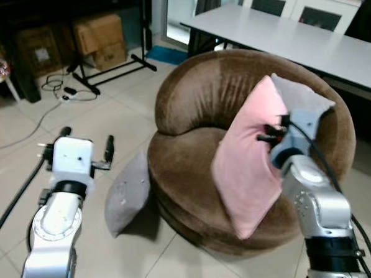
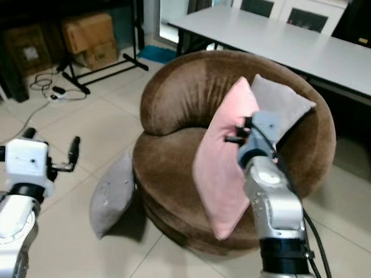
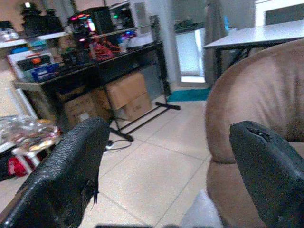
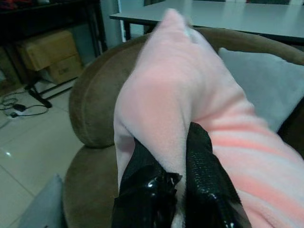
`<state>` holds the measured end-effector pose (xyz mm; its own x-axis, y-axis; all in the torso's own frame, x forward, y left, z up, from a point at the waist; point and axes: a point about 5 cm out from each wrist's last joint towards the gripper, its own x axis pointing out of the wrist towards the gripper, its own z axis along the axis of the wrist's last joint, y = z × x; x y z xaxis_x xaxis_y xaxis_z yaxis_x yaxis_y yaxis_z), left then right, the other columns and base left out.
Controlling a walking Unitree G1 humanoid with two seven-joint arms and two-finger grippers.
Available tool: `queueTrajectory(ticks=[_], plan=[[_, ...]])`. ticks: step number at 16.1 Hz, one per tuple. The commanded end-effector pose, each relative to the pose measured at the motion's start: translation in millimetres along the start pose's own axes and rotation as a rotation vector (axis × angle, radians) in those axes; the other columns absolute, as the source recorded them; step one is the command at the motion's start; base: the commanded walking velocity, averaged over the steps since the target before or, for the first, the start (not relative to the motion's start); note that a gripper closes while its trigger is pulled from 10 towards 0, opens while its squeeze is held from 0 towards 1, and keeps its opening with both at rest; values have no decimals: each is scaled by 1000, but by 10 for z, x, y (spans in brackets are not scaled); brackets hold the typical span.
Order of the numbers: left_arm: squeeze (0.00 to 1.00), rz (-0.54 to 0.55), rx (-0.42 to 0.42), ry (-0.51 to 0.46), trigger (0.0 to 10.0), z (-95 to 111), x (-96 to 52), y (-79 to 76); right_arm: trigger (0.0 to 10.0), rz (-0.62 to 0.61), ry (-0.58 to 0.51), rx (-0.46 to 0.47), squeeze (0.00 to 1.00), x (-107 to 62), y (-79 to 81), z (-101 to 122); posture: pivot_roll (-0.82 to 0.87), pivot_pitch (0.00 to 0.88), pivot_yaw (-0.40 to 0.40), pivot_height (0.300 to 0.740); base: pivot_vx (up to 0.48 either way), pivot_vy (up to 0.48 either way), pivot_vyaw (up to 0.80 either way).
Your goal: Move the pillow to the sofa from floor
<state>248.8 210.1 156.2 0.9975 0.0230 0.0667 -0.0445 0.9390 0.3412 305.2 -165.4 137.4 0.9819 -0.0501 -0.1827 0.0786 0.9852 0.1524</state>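
Pale tiled floor (image 1: 110, 118), round brown sofa (image 1: 196, 107), white table (image 1: 292, 37) behind.

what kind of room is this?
Likely a home living room with a work corner: a round brown sofa holding pillows, a long white table behind it, and cardboard boxes under a dark desk on a tiled floor.

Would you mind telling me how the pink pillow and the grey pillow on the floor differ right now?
The pink pillow is held over the brown sofa by the right gripper, its jaws pinching the fabric; the grey pillow leans on the sofa's base, on the floor, ungripped. The pink one looks larger. Both are soft and stand on edge.
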Motion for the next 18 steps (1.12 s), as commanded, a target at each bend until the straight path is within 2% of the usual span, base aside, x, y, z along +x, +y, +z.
queueTrajectory(ticks=[1,18], plan=[[463,-11,-1,-10,10000,25,17,-45,10000,-2,-71,7,0,1,-21,186,-25,0,-77,740,0,0,-800],[463,-2,-28,-17,10000,32,20,-41,10000,41,-72,5,0,5,42,172,-25,0,-80,740,0,0,-800]])
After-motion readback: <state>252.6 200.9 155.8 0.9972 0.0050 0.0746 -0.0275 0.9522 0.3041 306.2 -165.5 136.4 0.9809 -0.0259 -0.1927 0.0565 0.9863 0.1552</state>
